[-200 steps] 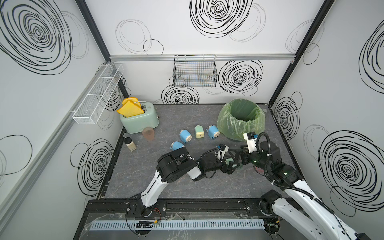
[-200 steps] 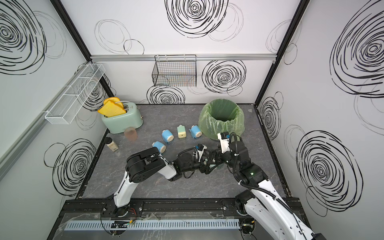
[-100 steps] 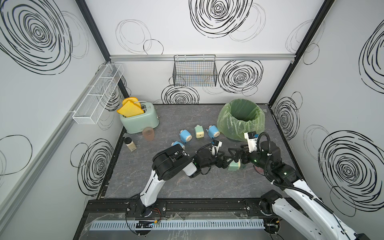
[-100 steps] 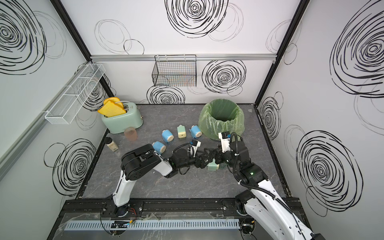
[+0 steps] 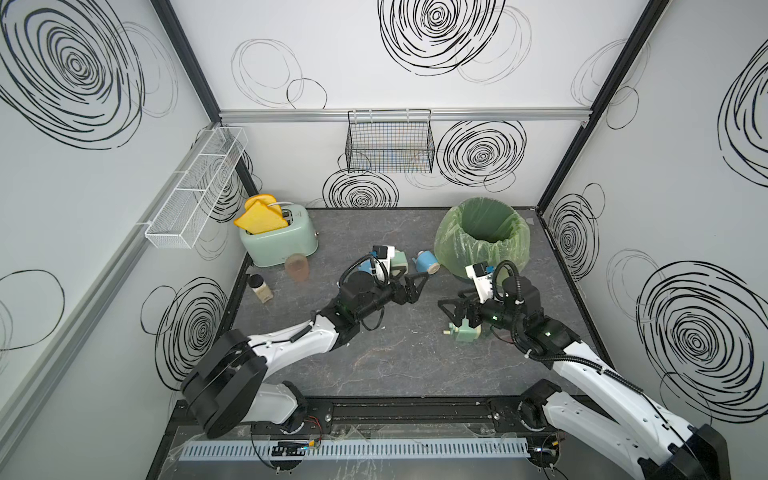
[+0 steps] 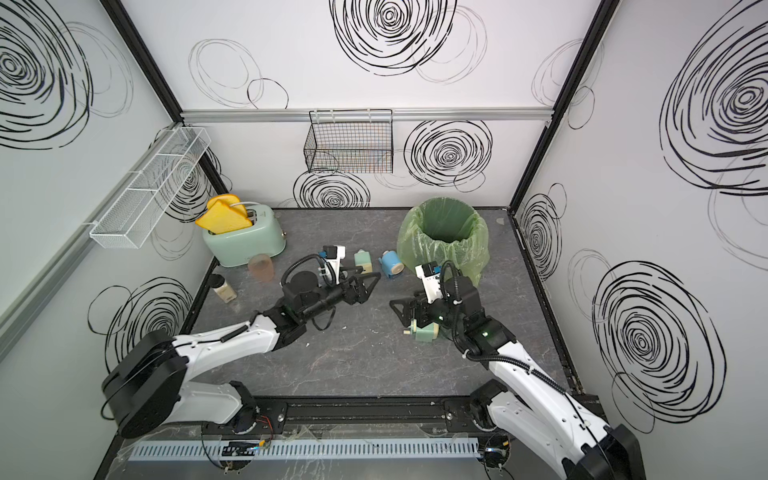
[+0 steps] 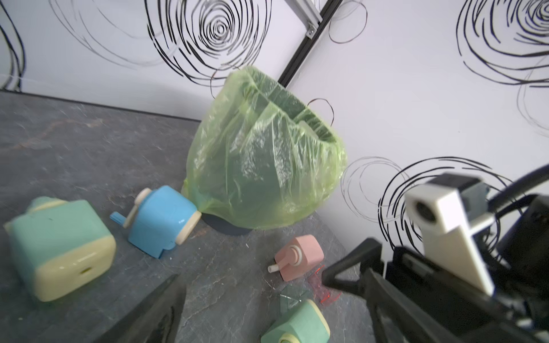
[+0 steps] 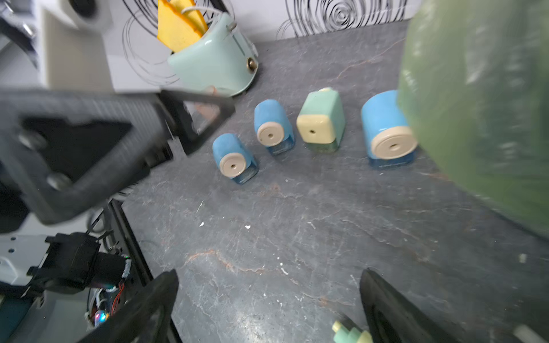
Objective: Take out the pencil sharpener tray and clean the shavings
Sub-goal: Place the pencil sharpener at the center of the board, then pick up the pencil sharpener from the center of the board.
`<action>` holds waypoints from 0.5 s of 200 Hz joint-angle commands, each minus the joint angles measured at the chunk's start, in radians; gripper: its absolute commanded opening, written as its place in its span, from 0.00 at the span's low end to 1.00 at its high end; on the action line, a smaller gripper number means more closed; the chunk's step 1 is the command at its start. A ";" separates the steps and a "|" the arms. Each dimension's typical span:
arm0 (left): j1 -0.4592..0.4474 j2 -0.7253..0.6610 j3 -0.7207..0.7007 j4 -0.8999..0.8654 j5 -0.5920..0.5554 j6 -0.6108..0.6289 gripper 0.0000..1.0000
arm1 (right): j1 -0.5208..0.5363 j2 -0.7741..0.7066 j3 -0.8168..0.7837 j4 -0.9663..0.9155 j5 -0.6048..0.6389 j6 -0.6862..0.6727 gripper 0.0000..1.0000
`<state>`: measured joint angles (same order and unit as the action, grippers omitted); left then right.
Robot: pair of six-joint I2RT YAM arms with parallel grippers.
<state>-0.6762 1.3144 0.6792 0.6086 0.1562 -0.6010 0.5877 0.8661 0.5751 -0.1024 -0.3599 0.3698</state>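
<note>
Mint-green sharpener (image 5: 466, 332) lies on the bench (image 5: 374, 365) at 4 o'clock, left tool (image 5: 417, 286) and right tool (image 5: 451, 313) both spread empty, red tray (image 7: 325, 292) beside it suggesting cleaning is unfinished.

Bright even light, soft shadows; wrist views motion-blurred, edges distorted.

Mint toaster (image 5: 291, 243) holding yellow toast (image 5: 259, 216), pinkish cup (image 5: 298, 267) beside it, perhaps spice jar (image 5: 260, 288)

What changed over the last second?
The left gripper drew back from the green sharpener toward the back left, so the arms now stand apart. Nothing gripped or released; both jaws open. The right gripper stays by the sharpener, which lies unmoved, as do the bin and blue sharpener.
</note>
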 commanded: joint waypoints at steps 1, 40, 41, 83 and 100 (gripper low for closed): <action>0.129 -0.080 0.054 -0.406 0.011 0.015 0.97 | 0.120 0.078 0.035 0.081 0.042 -0.023 0.99; 0.483 -0.241 0.045 -0.618 0.186 -0.021 0.97 | 0.247 0.352 0.094 0.266 0.044 -0.110 0.99; 0.492 -0.243 0.043 -0.620 0.192 -0.019 0.97 | 0.249 0.360 0.096 0.272 0.045 -0.116 0.99; 0.743 -0.281 0.019 -0.729 0.347 0.081 0.97 | 0.326 0.653 0.162 0.502 0.118 -0.326 0.99; 0.748 -0.304 -0.028 -0.682 0.346 0.050 0.97 | 0.333 0.764 0.199 0.590 0.150 -0.341 0.99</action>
<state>0.0566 1.0359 0.7071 -0.0505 0.4160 -0.5610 0.9054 1.5246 0.7166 0.2901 -0.2707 0.1326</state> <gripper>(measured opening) 0.974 0.986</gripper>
